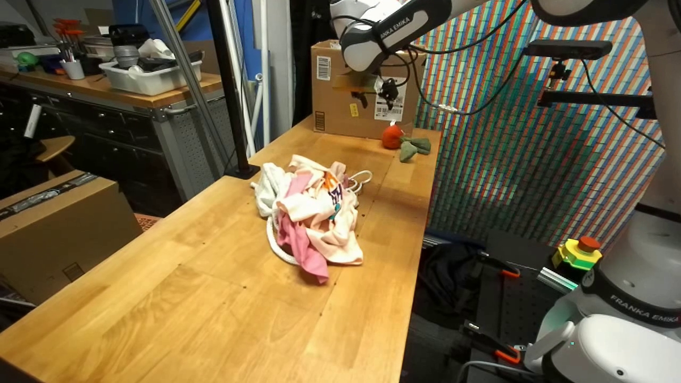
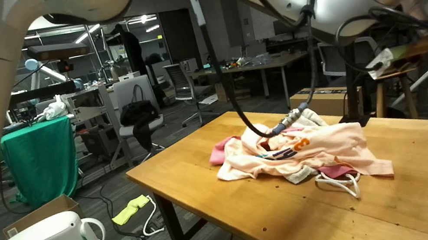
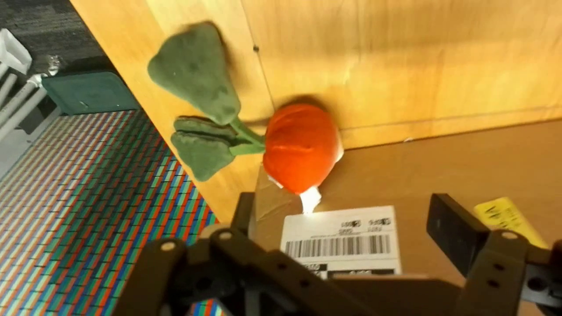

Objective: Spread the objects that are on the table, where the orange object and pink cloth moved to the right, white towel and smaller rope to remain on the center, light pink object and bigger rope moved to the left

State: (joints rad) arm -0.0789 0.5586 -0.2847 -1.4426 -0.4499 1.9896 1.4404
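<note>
Orange object (image 1: 393, 138) looks done at right, jaws wide apart and empty; pink cloth (image 1: 302, 246), white towel (image 1: 270, 189), light pink object (image 1: 334, 229) and ropes (image 1: 272, 238) sit heaped, need spreading.

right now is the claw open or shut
Open: the wrist view shows the claw with its fingers wide apart; the orange object lies ungripped on the table.

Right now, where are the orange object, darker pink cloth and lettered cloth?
Orange object (image 3: 302, 147), in the wrist view: round body.
Darker pink cloth (image 1: 302, 248), in an exterior view: lower flap.
Lettered cloth (image 2: 289, 152), in an exterior view: printed letters.
</note>
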